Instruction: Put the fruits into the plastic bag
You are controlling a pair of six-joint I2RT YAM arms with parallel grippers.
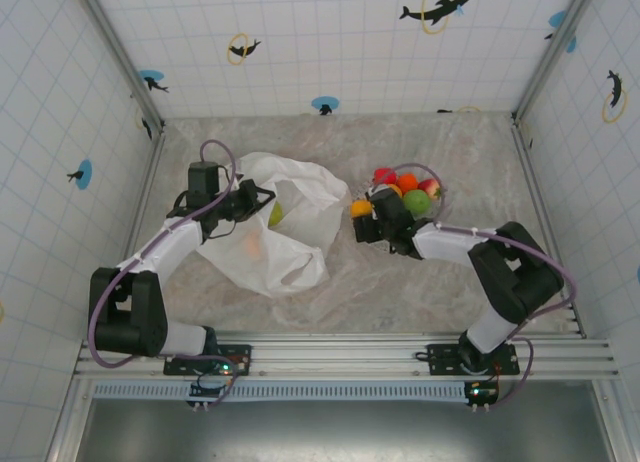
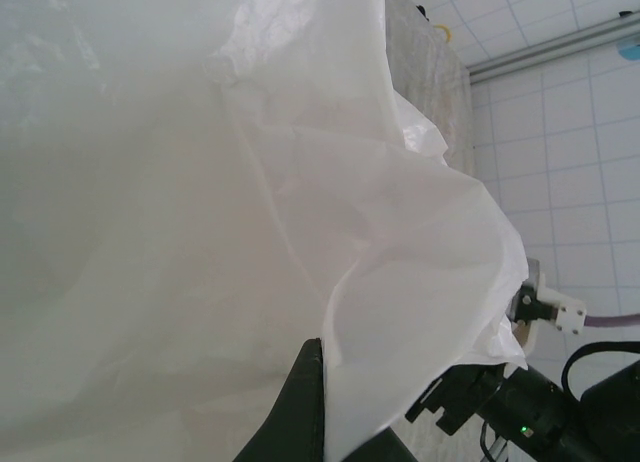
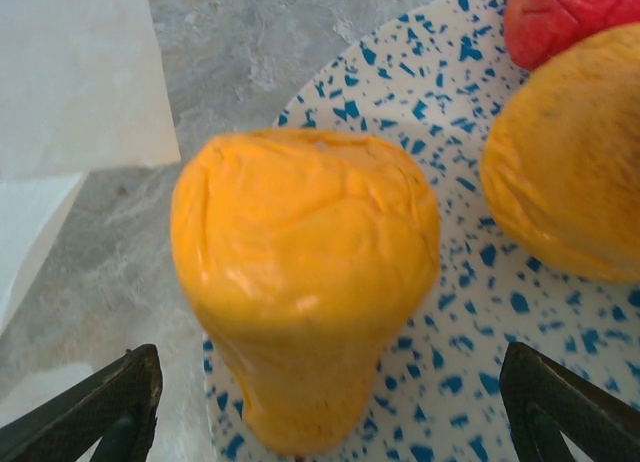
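Currently, the right arm is seen folded at the elbow by the right wall, its forearm laid leftward over the table (image 1: 400, 282). The right gripper (image 1: 370, 222) is set at the left rim of the speckled plate (image 3: 450, 102), jaws spread wide. An orange fruit (image 3: 300, 292) is framed between the fingers (image 3: 105, 407), with a clear gap on each side. The fruit is pear-shaped; its long axis is run toward the wrist camera, narrow end nearest, broad end away.

A second orange fruit (image 3: 570, 172) and a red fruit (image 3: 570, 17) are seen further in on the plate.

The left arm is bent likewise, with the left gripper (image 1: 255, 195) pointed right at the mouth of the plastic bag (image 1: 290, 252). Film is draped over one finger (image 2: 305, 402); whether it is clamped cannot be told. The bag is crumpled left of the plate, and a green fruit (image 1: 275, 214) is visible in its mouth.
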